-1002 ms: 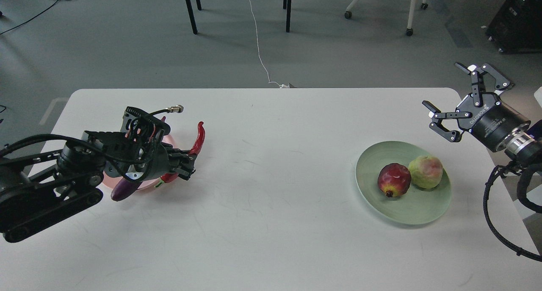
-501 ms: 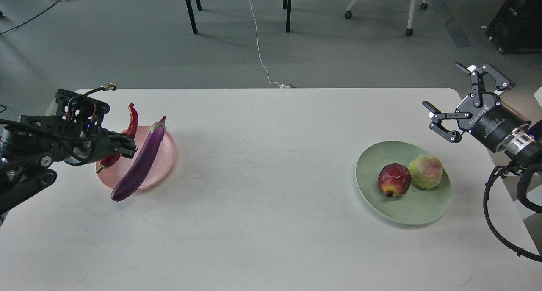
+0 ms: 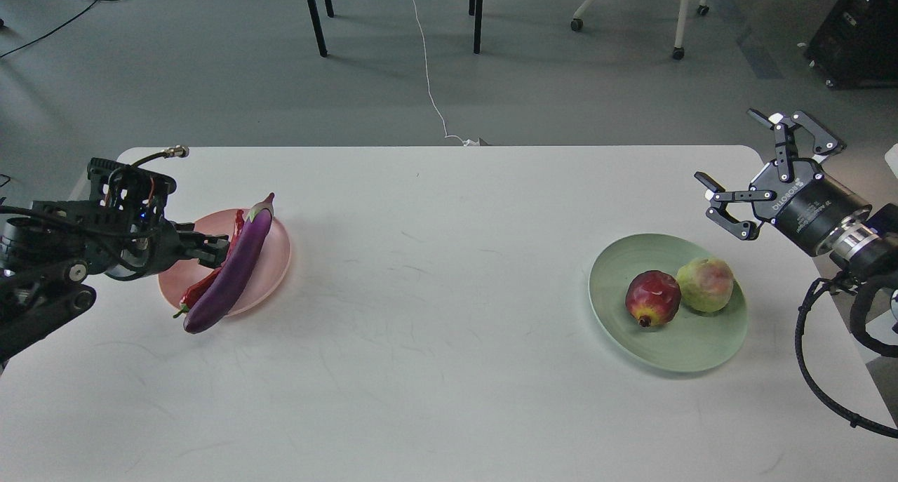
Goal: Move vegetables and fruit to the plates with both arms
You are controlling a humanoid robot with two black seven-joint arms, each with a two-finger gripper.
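The purple eggplant (image 3: 231, 271) lies slantwise across the pale pink plate (image 3: 273, 254) at the table's left, its lower end overhanging the front rim. The red chili (image 3: 200, 290) lies on the same plate, close along the eggplant's left side and partly hidden by it. My left gripper (image 3: 214, 249) is low over the plate's left part, right beside the chili, with its fingers apart. The dark red fruit (image 3: 652, 298) and the yellow-green fruit (image 3: 705, 284) sit side by side on the mint green plate (image 3: 673, 349). My right gripper (image 3: 736, 161) is open and empty, above and to the right of that plate.
The white table (image 3: 449, 370) ends at a back edge with a grey floor beyond it. On that floor stand black chair legs (image 3: 316, 19), a white cable (image 3: 428, 68) and a white wheeled chair base (image 3: 631, 5). My right arm's black cable (image 3: 814, 356) loops over the table's right edge.
My left gripper carried the chili left over the pink plate and let go; the chili now lies on the plate against the eggplant. My right gripper has shifted slightly.
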